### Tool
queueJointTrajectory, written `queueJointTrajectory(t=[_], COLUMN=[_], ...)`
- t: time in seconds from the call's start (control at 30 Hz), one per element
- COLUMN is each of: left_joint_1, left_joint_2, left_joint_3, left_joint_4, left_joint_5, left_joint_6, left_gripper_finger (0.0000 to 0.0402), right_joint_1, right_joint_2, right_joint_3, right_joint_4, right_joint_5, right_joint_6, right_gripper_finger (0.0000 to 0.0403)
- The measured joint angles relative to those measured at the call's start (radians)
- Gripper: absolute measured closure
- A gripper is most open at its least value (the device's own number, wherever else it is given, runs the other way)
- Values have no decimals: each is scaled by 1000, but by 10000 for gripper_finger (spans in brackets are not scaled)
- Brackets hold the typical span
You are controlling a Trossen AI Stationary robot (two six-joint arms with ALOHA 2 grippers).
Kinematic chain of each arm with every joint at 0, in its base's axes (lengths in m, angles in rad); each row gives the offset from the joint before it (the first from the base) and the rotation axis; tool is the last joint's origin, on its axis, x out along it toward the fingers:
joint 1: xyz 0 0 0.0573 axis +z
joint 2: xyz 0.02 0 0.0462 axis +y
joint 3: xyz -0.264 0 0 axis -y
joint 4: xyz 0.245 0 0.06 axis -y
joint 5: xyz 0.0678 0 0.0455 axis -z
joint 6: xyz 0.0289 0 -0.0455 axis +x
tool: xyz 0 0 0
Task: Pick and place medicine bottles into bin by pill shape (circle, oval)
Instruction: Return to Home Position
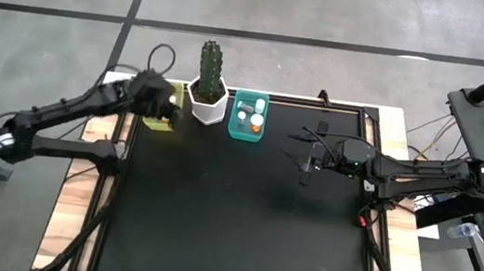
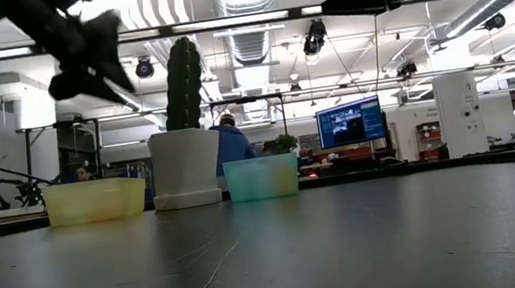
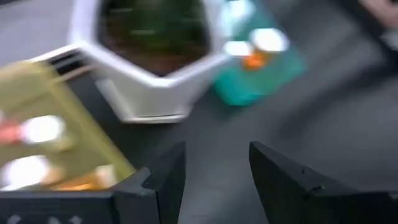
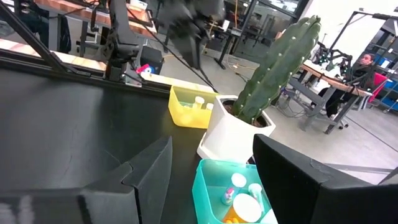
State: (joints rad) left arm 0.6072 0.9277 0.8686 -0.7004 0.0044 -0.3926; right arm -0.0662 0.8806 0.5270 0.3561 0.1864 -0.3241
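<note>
Homing step: left gripper (image 3: 216,149), fingers apart and empty, hangs by yellow bin (image 1: 160,125), upper left; right gripper (image 4: 212,143) likewise spread. Next: lift clear of cactus (image 1: 211,61).

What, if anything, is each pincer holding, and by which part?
Nothing. The left pincer is open and empty above the yellow bin; the right pincer, also open and empty, hangs over the black table.

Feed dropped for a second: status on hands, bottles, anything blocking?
Left hand open, empty, above yellow bin. Right hand open, empty, over mat right of blue bin. Bottles in both bins. Cactus pot between bins.
</note>
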Motion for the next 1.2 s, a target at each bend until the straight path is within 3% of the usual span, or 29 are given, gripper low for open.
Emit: queueJointTrajectory(t=[0.13,0.37,0.53,0.67,0.8,1.2], left_joint_1=[-269,-796,-1018,-1081,-1080,-1079], left_joint_2=[-79,-85,-52,-30,-22,-112], left_joint_3=[-68,-312,-382,-393,-396,-398], left_joint_4=[198,956,1079,1044,984,741], left_joint_5=[0,5,-65,-161,-175,-278], left_joint_6=[-16,270,414,417,418,425], left_gripper_finger=[242,242,242,242,242,242], right_joint_1=[0,0,0,0,0,14], right_joint_2=[0,0,0,0,0,0], right_joint_3=[0,-15,-56,-84,-98,-212], right_joint_4=[-3,-1,37,47,54,36], right_joint_5=[0,-10,-11,-11,-3,-4], right_joint_6=[0,-26,-27,-4,31,394], right_gripper_finger=[184,184,184,184,184,184])
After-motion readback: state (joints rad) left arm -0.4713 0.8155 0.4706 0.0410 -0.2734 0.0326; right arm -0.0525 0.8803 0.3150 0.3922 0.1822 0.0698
